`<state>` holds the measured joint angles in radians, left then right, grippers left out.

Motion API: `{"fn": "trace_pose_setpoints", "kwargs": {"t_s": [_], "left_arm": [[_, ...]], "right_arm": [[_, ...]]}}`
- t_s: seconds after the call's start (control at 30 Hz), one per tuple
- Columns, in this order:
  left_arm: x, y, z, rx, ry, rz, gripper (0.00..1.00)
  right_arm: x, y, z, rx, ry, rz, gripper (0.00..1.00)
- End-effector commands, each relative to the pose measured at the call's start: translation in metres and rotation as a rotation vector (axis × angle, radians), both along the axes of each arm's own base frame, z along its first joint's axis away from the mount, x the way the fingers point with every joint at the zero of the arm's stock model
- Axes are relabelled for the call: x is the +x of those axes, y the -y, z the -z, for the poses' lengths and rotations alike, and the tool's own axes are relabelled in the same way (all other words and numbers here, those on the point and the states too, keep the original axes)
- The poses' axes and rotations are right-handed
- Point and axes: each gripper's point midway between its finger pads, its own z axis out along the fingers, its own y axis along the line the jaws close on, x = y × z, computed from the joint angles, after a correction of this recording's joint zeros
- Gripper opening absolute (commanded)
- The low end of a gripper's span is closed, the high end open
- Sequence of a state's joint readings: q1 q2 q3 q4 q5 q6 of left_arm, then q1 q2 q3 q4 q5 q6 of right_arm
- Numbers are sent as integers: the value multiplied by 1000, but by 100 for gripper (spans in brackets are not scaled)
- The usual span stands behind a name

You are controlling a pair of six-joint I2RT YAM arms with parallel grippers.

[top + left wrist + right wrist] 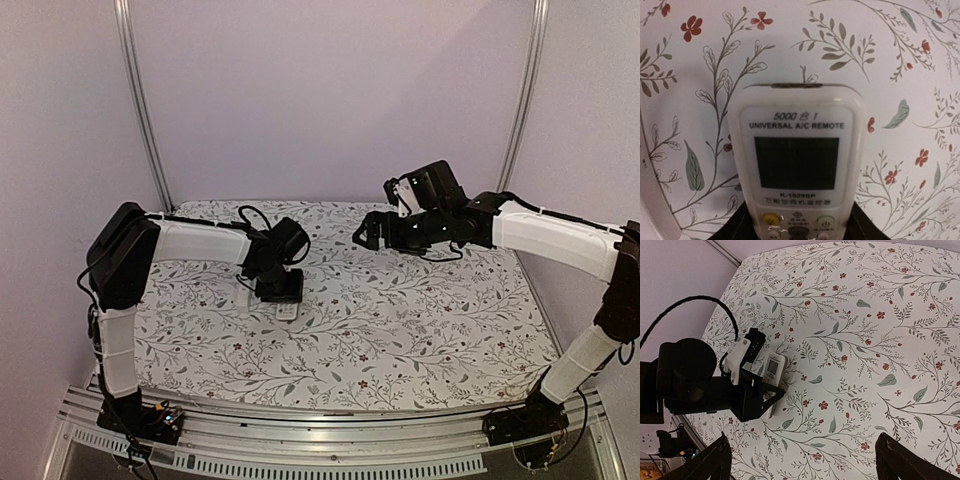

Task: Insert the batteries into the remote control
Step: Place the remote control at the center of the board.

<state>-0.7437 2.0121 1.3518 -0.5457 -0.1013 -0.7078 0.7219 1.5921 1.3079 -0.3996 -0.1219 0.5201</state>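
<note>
The white remote control (796, 150) lies face up on the floral cloth, its dark screen and "UNIVERSAL A/C REMOTE" label showing. My left gripper (799, 227) is shut on its button end, one black finger against each long side. From above, the remote control (287, 312) sticks out just below the left gripper (283, 292). My right gripper (366, 232) hangs high over the back middle of the table, open and holding nothing. Its wrist view looks down on the remote control (774, 367) in the left gripper (752, 397), with the right gripper (807, 465) spread wide. The batteries are out of view.
The floral cloth (400, 320) covers the whole table. A black cable (700, 302) loops above the left wrist. Metal frame posts (140, 100) stand at the back corners, and a metal rail (330, 425) runs along the near edge.
</note>
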Motion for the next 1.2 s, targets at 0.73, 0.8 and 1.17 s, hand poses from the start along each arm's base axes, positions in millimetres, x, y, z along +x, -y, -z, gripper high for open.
{"fn": "trace_pose_setpoints", "kwargs": {"t_s": [0.73,0.8,1.17], "left_arm": [[27,-32,25,140,-86,-133,84],[34,-36,2,149,-18,-145,88],[37,-96,-152,-28,494,-199,94]], "right_arm": [[-12,16,-6,-13,29,15,99],[-11,18,-8,-14,39,21,99],[26,140,-23,-7,203,279,99]]}}
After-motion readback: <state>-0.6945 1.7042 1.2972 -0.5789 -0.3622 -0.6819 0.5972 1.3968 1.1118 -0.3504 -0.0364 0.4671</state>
